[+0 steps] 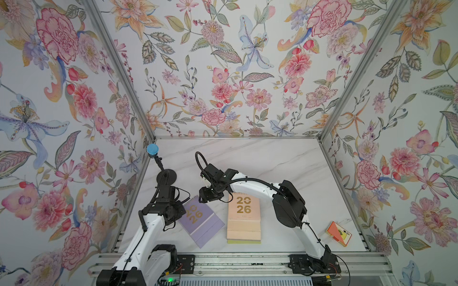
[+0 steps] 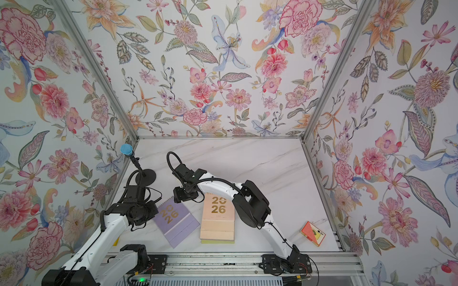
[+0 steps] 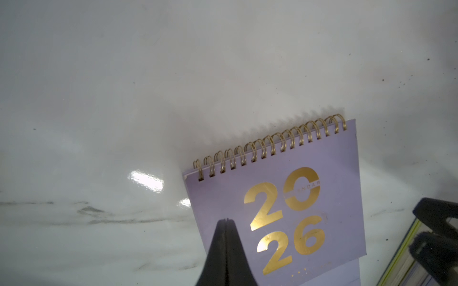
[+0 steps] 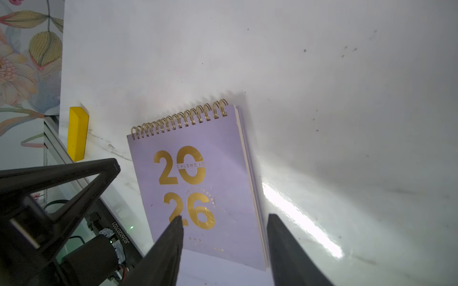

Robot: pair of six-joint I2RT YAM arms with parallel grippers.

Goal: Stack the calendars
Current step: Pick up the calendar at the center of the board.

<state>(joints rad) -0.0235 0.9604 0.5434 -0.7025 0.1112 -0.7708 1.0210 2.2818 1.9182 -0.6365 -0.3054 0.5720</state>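
Observation:
A lilac calendar [image 1: 201,219] [image 2: 174,218] with gold "2026" lies tilted on the marble table. To its right a peach calendar [image 1: 244,210] [image 2: 218,210] tops a squared stack with a yellow-green calendar [image 1: 244,241] at the bottom. My left gripper [image 3: 225,220] is shut and empty, its tip over the lilac calendar's [image 3: 285,198] side edge. My right gripper [image 4: 224,218] is open above the lilac calendar [image 4: 198,173]; one fingertip [image 4: 177,219] is over the "26", the other is just off the edge. In a top view the right gripper [image 1: 208,196] hangs by the spiral corner.
An orange-red card box [image 1: 339,234] lies at the front right. A microphone stand [image 1: 166,176] with a blue head [image 1: 152,149] is at the back left. A small yellow bar [image 4: 77,133] lies near the left rail. The left gripper's finger [image 4: 74,178] is close beside my right one.

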